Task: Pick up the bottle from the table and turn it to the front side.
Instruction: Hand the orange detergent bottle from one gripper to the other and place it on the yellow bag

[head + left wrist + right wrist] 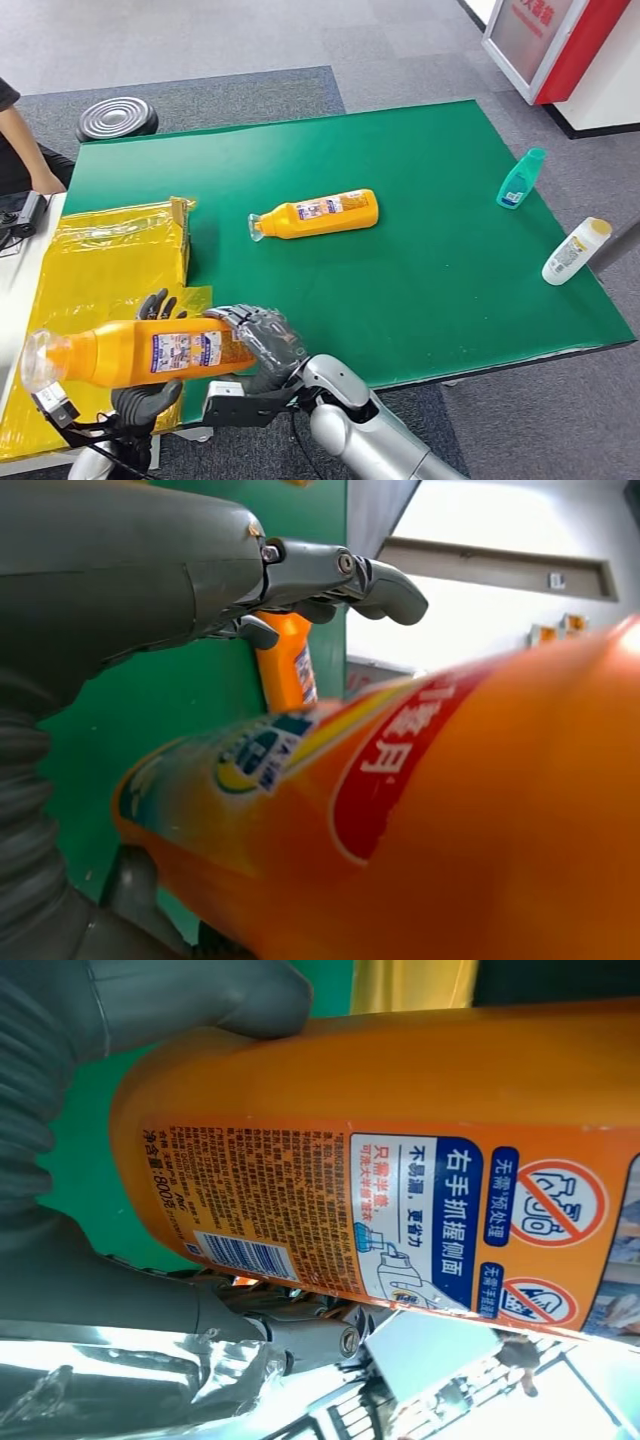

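An orange bottle [136, 352] [453, 810] [377, 1160] hangs level over the table's near left corner, clear cap to the left, its back label up toward the head view. My right hand [264, 345] [189, 1000] grips its base end, thumb on one side and fingers on the other. My left hand [147, 400] [151, 580] sits around the bottle's middle; its dark fingers stand behind the bottle with a gap to it, and the thumb lies under it. A second orange bottle [317, 214] [287, 670] lies on its side mid-table on the green table [423, 160].
A yellow plastic bag [98, 260] covers the table's left part. A teal bottle [521, 178] and a white bottle [575, 250] stand near the right edge. A person's arm [23, 140] shows at the far left. A red-and-white cabinet [558, 40] stands beyond the far right corner.
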Robot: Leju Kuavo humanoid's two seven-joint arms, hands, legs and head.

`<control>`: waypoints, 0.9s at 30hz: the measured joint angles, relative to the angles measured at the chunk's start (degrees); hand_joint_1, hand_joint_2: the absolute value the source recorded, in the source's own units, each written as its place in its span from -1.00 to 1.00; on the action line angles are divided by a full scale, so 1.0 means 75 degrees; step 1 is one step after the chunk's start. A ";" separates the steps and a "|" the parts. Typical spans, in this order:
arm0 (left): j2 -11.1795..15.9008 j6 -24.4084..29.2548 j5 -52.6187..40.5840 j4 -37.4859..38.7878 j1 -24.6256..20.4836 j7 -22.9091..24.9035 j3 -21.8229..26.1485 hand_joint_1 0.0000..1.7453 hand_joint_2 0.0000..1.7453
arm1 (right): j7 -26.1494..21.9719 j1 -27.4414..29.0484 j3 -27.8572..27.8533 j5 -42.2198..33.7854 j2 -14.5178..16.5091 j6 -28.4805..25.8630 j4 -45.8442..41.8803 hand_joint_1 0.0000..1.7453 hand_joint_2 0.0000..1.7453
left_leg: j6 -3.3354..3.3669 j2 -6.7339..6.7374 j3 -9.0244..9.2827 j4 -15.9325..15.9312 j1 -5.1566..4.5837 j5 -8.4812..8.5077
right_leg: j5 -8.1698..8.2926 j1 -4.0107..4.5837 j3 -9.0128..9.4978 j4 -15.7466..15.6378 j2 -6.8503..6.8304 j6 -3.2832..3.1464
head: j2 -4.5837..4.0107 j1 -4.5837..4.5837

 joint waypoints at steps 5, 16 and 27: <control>0.0134 -0.0031 0.0043 0.0178 -0.0076 0.0003 -0.0275 -1.00 1.00 | -0.0052 -0.0049 0.0166 0.0008 0.0108 0.0074 0.0222 1.00 1.00 | -0.0002 0.0000 0.0000 0.0000 -0.0001 -0.0002 | -0.0001 0.0001 -0.0001 0.0000 0.0000 0.0000 | -0.0001 -0.0001; 0.0367 0.0286 -0.0446 0.0319 -0.0201 -0.0256 -0.0634 -1.00 1.00 | -0.0056 -0.0153 0.0211 -0.0093 0.0256 0.0056 0.0800 1.00 1.00 | -0.0003 0.0000 0.0000 0.0000 0.0000 -0.0001 | -0.0001 0.0003 -0.0001 0.0000 0.0000 -0.0002 | 0.0000 -0.0001; 0.0403 0.0911 -0.1341 -0.0205 -0.0177 -0.0454 -0.0859 -1.00 1.00 | -0.0061 -0.0260 0.0157 -0.0123 0.0323 -0.0053 0.1442 1.00 1.00 | -0.0004 0.0000 0.0001 0.0000 0.0000 -0.0001 | 0.0001 0.0002 -0.0002 0.0000 0.0001 -0.0003 | 0.0001 -0.0001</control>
